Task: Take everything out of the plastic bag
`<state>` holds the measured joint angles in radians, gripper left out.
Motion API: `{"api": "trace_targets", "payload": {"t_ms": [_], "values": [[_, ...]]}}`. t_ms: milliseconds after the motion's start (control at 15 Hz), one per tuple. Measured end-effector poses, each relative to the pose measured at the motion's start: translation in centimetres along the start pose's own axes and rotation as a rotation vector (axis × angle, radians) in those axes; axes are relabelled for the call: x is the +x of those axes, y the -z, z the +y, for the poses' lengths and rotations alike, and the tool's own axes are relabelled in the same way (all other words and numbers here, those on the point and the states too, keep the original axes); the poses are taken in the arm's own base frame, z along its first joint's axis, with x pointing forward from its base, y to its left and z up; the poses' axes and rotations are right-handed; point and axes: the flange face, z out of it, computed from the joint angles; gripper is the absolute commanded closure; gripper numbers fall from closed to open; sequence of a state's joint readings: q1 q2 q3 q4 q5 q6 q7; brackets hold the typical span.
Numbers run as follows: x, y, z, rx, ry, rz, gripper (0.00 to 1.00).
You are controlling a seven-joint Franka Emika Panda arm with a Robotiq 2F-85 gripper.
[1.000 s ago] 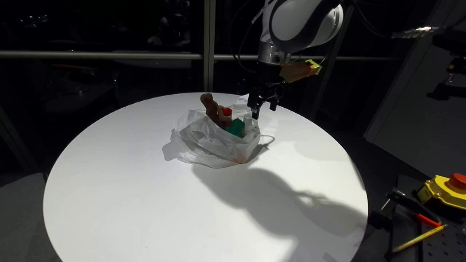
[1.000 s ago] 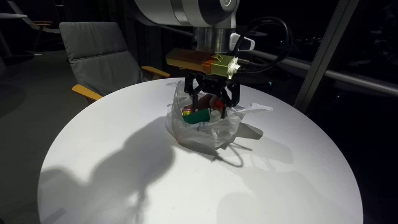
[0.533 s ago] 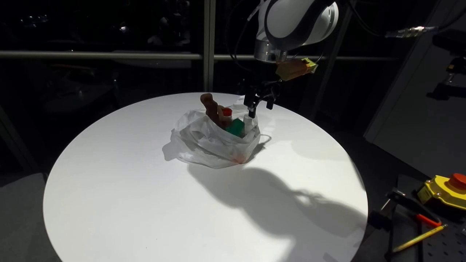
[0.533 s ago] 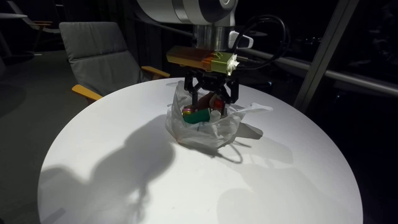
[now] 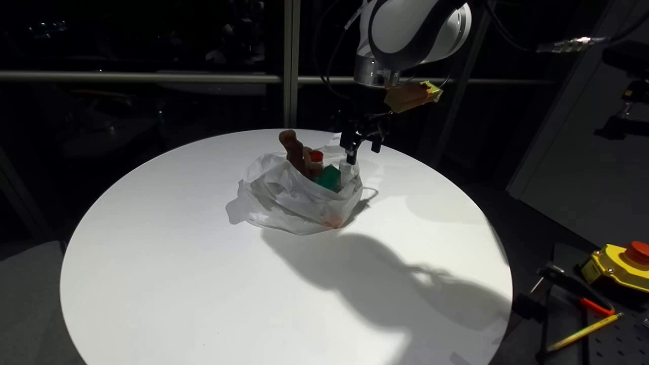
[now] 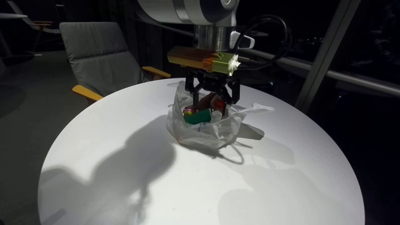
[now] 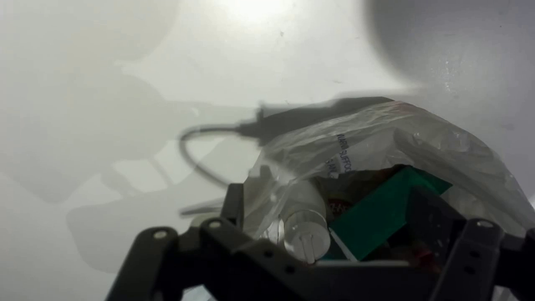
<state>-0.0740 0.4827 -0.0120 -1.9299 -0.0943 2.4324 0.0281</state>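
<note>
The plastic bag [image 5: 284, 203], whitish and crumpled, lies with its mouth upward on the round table. Out of it rises a brown plush toy [image 5: 292, 147], beside a red-capped jar [image 5: 316, 156]. A green box-like item [image 6: 198, 117] leans across the bag's mouth. Next to it, a bottle with a clear-white cap [image 7: 307, 234] points up, and a small yellow-and-pink item [image 6: 187, 112] peeks out at the edge. My gripper [image 6: 210, 107] hangs over the mouth, open; in the wrist view its fingers [image 7: 234, 202] straddle the bottle and the green item without gripping. Deeper contents are hidden.
The round white table [image 6: 193, 193] carries the bag and the arm's broad shadow. A grey chair [image 6: 97, 53] with wooden armrests stands behind it. Off the table sit a yellow box with a red button [image 5: 621, 266] and a pencil [image 5: 583, 332].
Over the first half second my gripper shifts slightly sideways above the bag; since then it holds still. Bag and contents look unchanged.
</note>
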Motion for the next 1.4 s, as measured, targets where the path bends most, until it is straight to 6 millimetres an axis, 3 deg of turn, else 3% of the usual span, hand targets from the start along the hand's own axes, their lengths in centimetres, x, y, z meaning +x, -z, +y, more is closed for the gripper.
{"api": "trace_targets", "payload": {"t_ms": [667,1200,1400], "values": [[1.4,-0.4,-2.4,-0.003,0.038,0.036,0.0],[4.2,-3.7,-2.9,-0.028,0.072,0.074,0.0],[4.9,-3.9,-2.6,-0.036,0.07,0.084,0.0]]}}
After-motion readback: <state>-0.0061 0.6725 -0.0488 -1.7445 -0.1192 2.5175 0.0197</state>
